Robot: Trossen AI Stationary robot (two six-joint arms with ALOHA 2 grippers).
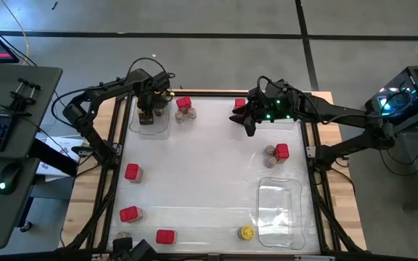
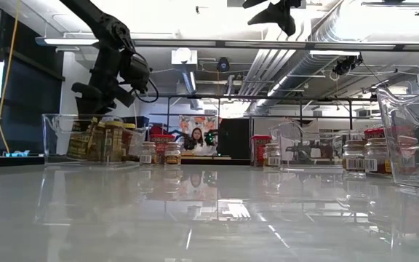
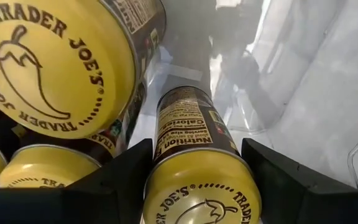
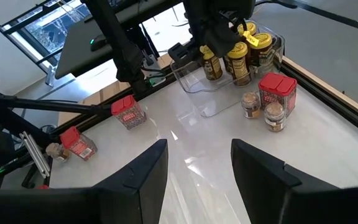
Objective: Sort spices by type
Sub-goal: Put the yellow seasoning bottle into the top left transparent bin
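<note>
The left gripper [image 1: 149, 109] was down inside the clear tray [image 1: 138, 127] at the table's far left corner, its fingers [image 3: 114, 180] set on either side of a yellow-lidded jar [image 3: 194, 168] that lay among other yellow-lidded jars [image 3: 51, 62] in that tray. The right gripper [image 1: 249, 123] hung above the table's far right part with its fingers [image 4: 145, 174] partly open and holding nothing. A red box [image 1: 183, 103] with small brown-lidded jars [image 1: 186, 114] stood just beside the tray. More red boxes [image 1: 131, 172] were scattered along the left side, and another clear tray [image 1: 292, 190] sat near the right edge.
</note>
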